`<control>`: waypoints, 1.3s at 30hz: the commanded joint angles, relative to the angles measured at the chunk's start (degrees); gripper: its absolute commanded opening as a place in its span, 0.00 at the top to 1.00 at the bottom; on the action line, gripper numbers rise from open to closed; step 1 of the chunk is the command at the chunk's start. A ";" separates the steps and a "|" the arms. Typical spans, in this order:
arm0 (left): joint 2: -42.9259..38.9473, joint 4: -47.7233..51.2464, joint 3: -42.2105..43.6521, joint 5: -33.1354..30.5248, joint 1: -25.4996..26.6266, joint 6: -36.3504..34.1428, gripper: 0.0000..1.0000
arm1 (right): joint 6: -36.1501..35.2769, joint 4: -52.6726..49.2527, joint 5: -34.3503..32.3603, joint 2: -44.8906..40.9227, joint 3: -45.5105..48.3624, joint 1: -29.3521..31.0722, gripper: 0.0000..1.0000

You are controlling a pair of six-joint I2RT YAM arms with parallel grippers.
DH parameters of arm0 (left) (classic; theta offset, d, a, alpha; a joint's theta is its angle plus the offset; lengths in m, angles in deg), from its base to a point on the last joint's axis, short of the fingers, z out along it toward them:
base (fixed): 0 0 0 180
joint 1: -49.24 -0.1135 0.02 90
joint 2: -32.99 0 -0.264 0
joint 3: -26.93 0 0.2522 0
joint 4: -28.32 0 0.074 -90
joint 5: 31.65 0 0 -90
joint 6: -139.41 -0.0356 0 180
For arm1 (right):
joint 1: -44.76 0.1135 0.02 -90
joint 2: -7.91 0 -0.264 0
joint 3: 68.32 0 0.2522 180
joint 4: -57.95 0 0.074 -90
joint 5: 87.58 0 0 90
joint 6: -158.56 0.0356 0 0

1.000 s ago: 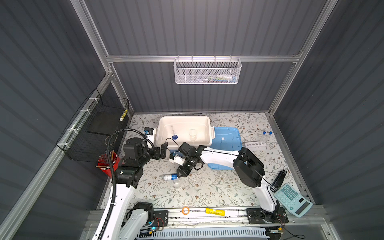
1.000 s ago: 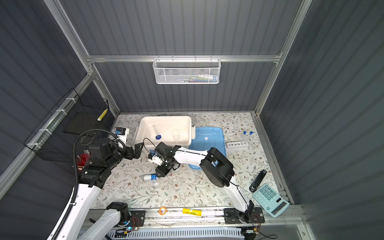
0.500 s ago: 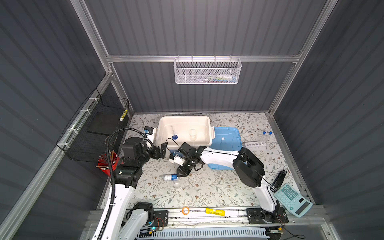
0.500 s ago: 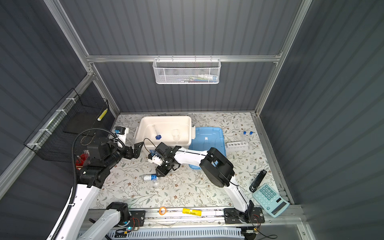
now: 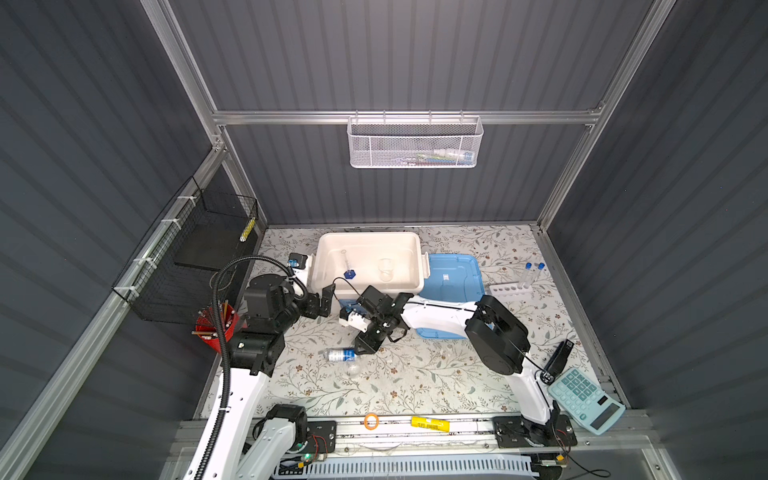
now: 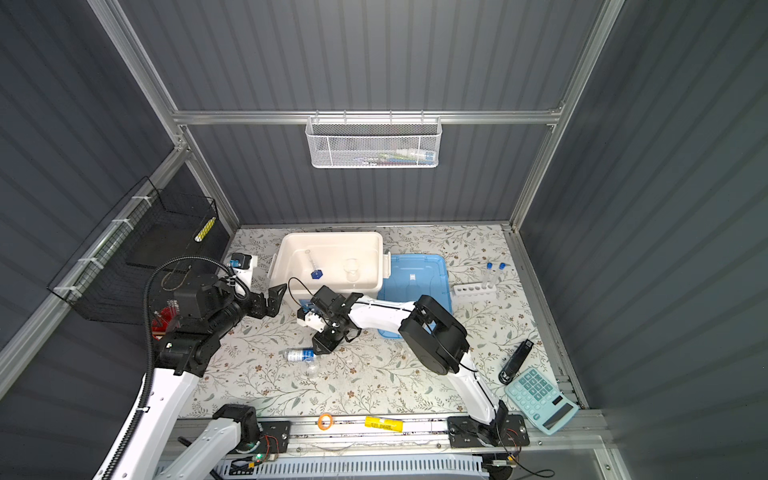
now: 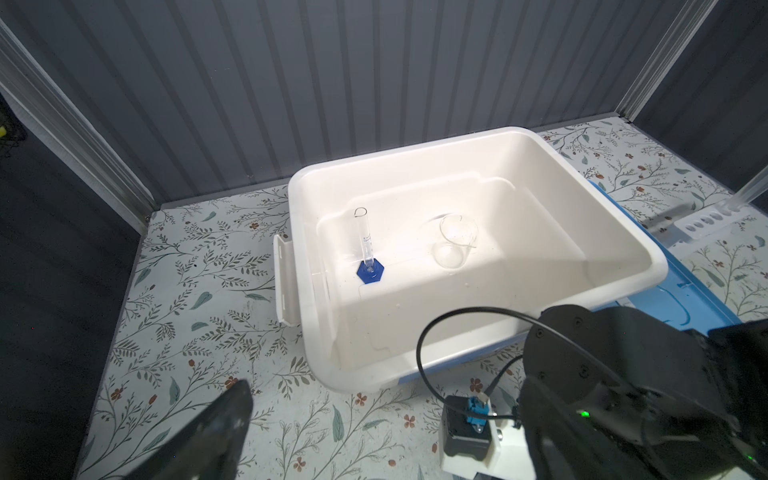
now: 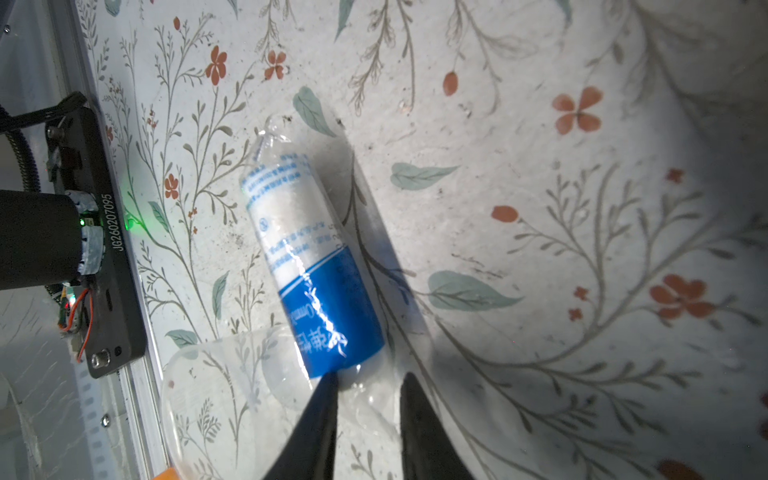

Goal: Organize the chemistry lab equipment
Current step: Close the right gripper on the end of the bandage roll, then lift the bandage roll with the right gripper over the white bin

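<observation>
Your right tool (image 8: 369, 380) sits at the blue-labelled end of the white bottle (image 8: 303, 249). The bottle lies flat on the bench (image 5: 415, 374), its long axis running straight away from the tips. The tips stand narrowly apart astride that end; whether they pinch it cannot be told. A clear round flask (image 8: 220, 386) lies just beside the bottle. Your left tool (image 5: 323, 297), spread wide and empty, hangs farther off, by the white tub (image 5: 368, 236).

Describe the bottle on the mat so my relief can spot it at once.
From the white bin at the back of the mat, come forward to the right gripper. The bottle lies on its side at its tips, beside a clear round flask. Only the bottle is white with a blue label.
</observation>
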 commanded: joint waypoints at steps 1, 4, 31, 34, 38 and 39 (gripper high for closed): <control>0.20 0.89 -1.18 -0.10 0.03 -1.01 0.00 | 0.17 -0.15 -0.27 -1.06 1.30 -0.33 0.76; 0.11 0.81 -1.10 -0.11 0.03 -1.10 0.00 | 0.35 -0.10 -0.43 -1.29 1.48 -0.30 0.79; -1.90 0.39 -0.81 -2.80 0.03 -2.06 0.00 | -0.34 -6.36 -6.32 -13.00 3.83 0.01 1.00; -1.90 -0.17 -0.97 -3.18 0.03 -2.15 0.00 | -1.12 -8.78 -9.12 -15.83 3.82 -0.03 1.00; -1.40 -1.27 -1.44 -3.87 0.03 -2.33 0.00 | -2.13 -12.18 -10.84 -19.60 3.03 0.00 1.00; -1.26 -1.63 -1.60 -3.88 0.03 -2.41 0.00 | -2.35 -13.11 -11.07 -20.52 2.82 0.01 1.00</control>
